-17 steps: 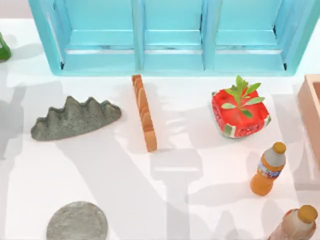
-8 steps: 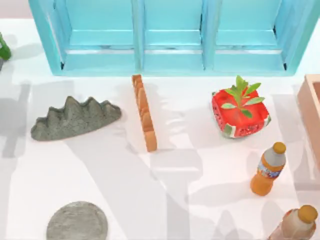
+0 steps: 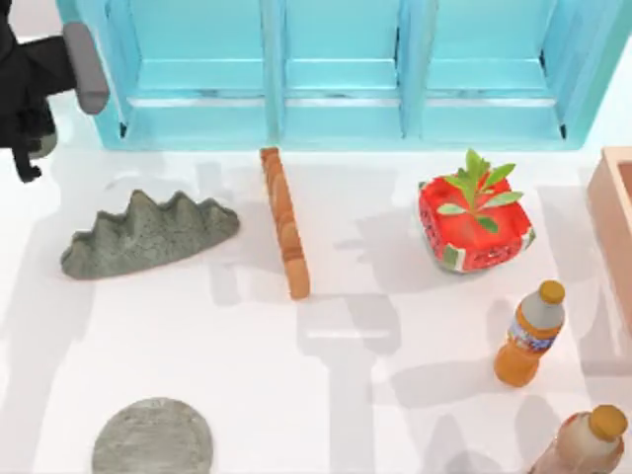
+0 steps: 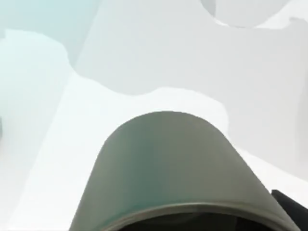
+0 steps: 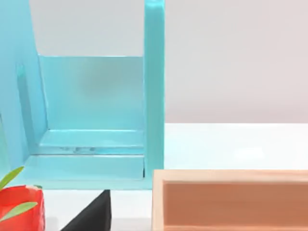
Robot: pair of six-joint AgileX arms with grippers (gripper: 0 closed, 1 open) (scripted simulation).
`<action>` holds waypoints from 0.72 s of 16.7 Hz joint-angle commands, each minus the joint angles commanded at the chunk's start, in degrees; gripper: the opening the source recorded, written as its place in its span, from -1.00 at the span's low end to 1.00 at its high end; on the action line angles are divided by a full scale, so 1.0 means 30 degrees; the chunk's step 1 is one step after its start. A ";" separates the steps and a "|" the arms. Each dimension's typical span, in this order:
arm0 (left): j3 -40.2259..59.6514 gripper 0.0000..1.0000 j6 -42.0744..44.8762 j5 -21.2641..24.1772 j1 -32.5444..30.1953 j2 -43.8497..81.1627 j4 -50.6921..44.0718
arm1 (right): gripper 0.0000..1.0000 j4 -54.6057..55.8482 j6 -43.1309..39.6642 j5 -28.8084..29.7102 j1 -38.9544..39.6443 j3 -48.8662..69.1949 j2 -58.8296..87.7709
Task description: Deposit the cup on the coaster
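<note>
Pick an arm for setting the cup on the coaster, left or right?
Left. Its claw is at the table's far left with the cup right under its wrist camera, and the coaster lies on the left side, near edge.

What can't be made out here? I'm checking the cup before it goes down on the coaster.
- cup: in the left wrist view, its rim end is cut off by the picture's edge.
- coaster: in the top view, its near side is cut off by the bottom edge.
- left hand: at the top view's far-left corner, largely cut off by the edge.
- wooden box: cut off by the right edge.
</note>
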 joint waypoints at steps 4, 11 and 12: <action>-0.2019 -1.00 -0.8837 0.0053 -0.3316 -0.2667 -0.0297 | 1.00 0.0000 0.0000 0.0000 0.0000 0.0000 0.0000; -0.8310 -1.00 -2.3731 0.1218 -0.8515 -0.6418 -0.1277 | 1.00 0.0000 0.0000 0.0000 0.0000 0.0000 0.0000; -0.9241 -1.00 -2.5538 0.1378 -0.9132 -0.6924 -0.1340 | 1.00 0.0000 0.0000 0.0000 0.0000 0.0000 0.0000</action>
